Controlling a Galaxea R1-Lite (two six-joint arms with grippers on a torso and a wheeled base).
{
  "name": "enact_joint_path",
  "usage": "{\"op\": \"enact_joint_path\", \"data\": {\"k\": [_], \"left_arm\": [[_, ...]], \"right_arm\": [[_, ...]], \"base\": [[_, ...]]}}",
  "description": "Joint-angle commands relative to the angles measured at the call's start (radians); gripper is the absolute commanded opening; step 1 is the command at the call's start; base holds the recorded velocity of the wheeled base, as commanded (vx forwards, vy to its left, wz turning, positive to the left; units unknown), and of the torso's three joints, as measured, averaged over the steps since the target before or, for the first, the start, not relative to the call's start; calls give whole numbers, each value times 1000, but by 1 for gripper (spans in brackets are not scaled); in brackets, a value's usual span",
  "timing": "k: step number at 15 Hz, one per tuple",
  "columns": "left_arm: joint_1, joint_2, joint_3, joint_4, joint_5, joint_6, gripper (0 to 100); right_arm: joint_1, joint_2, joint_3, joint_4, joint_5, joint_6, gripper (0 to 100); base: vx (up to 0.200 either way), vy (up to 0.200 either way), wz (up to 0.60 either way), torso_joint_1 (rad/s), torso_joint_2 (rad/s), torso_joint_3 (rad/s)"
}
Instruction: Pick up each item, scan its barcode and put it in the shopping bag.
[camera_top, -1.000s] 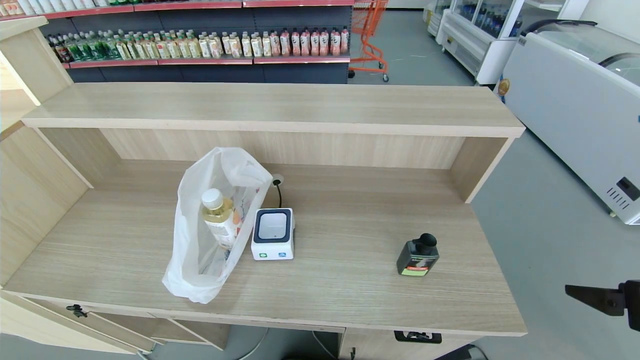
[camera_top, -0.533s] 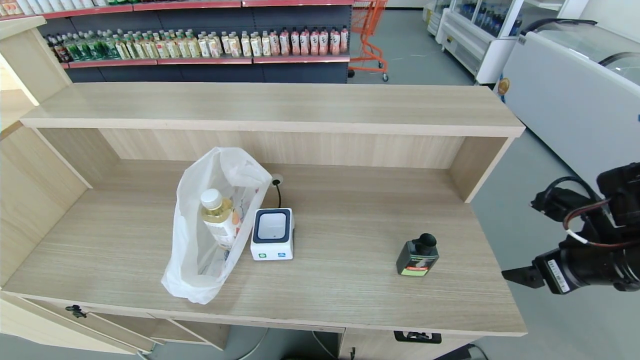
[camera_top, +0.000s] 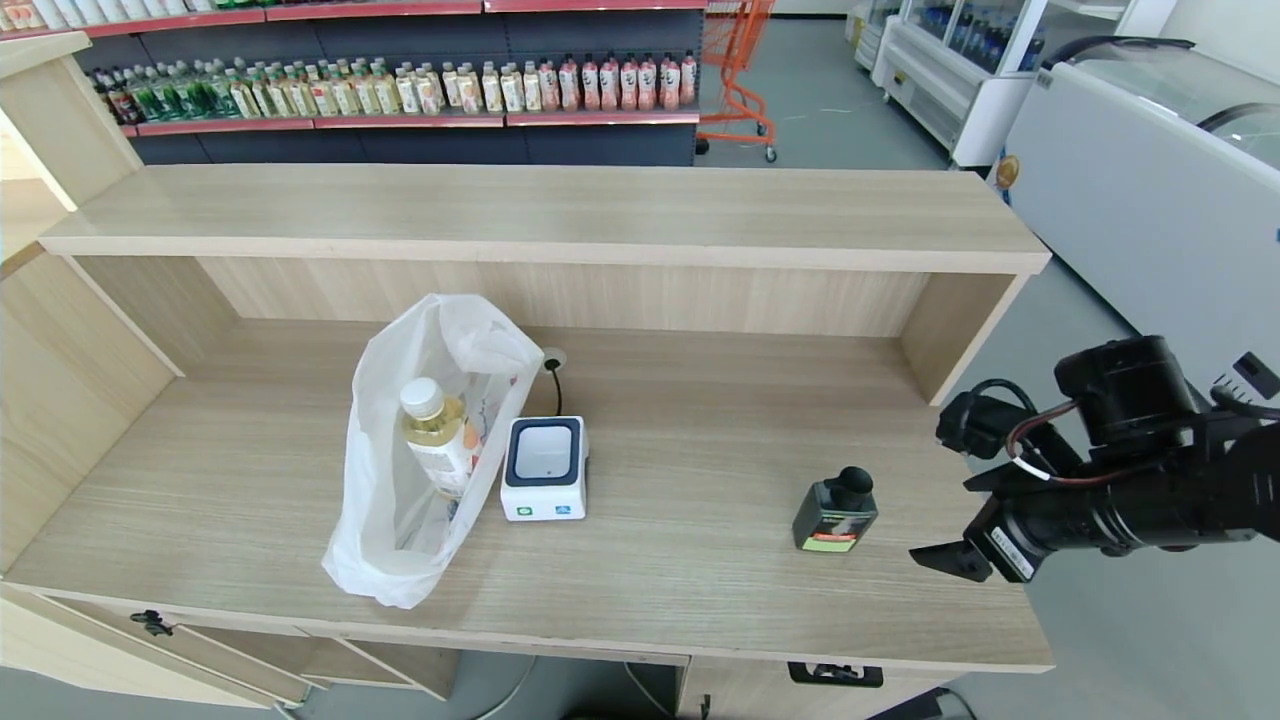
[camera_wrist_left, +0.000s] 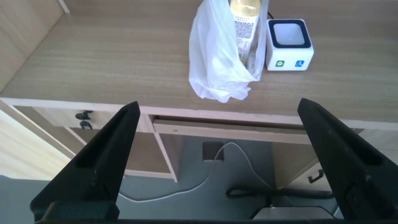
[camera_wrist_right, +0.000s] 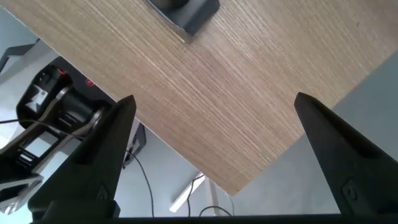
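Jaws of the right gripper (camera_wrist_right: 214, 99) stand wide apart, holding nothing, near the dark bottle (camera_top: 836, 510) on the counter (camera_top: 700, 585)

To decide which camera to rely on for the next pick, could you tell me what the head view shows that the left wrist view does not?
The head view adds the dark bottle standing on the counter, the right gripper to its right and apart from it, and the stocked shelves behind. The left wrist view adds the left gripper, open, out in front of the counter. Both share the white shopping bag with a drink bottle upright inside, and the scanner next to it.
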Motion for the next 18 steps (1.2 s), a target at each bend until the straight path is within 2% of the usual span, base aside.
{"op": "enact_joint_path", "data": {"k": [1,3,10,11,18], "left_arm": [[0,0,0,0,0,0,100],[-1,0,0,0,0,0,100],[-1,0,0,0,0,0,100],[0,0,0,0,0,0,100],[-1,0,0,0,0,0,100]], "right_arm": [[32,60,-10,-13,18,-2,100],[61,93,-35,-16,57,-4,100],[86,168,-59,-71,87,-10,100],[87,172,-59,-74,96,-10,0],[97,181,-58,-105,147,-8,0]], "base": [[0,0,0,0,0,0],[0,0,0,0,0,0],[0,0,0,0,0,0],[0,0,0,0,0,0],[0,0,0,0,0,0]]}}
